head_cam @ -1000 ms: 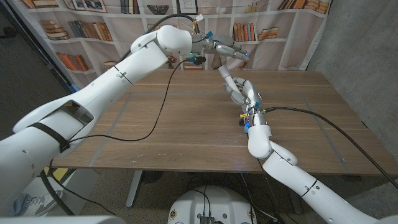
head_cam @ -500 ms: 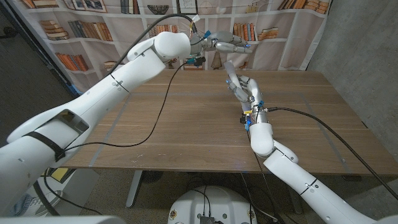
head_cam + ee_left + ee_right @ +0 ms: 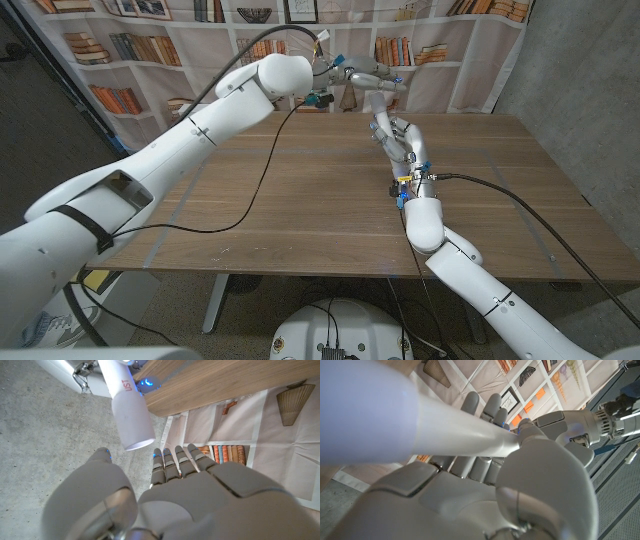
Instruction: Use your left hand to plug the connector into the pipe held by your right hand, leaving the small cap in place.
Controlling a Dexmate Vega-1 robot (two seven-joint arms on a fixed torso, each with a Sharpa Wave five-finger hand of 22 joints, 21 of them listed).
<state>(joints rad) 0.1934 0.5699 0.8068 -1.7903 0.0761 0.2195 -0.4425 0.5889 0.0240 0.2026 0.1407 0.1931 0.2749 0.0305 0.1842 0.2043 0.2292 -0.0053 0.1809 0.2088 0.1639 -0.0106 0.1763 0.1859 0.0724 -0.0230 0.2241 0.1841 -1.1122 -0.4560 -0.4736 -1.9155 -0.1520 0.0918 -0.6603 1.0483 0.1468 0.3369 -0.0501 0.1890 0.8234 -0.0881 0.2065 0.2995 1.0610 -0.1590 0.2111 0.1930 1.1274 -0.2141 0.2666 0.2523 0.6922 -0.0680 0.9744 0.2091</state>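
My right hand (image 3: 403,143) grips a white pipe (image 3: 379,108) over the far middle of the wooden table (image 3: 300,200) and holds it pointing up and away. My left hand (image 3: 372,77) hovers just above the pipe's upper end. In the left wrist view the pipe (image 3: 127,405) has red lettering, and its open end faces my left hand (image 3: 165,495) across a small gap. That hand's fingers are straight, the thumb is apart, and nothing shows between them. In the right wrist view the pipe (image 3: 420,425) runs out of my right hand (image 3: 470,500) towards the left hand's fingers (image 3: 482,405).
A black cable (image 3: 255,180) from the left arm trails across the table's left half. A bookshelf-print curtain (image 3: 130,60) hangs behind the far edge. A grey wall (image 3: 590,90) stands at the right.
My right hand has swung the pipe from leaning left to nearly upright and moved it a little farther away. My left hand has shifted slightly right, staying over the pipe's end.
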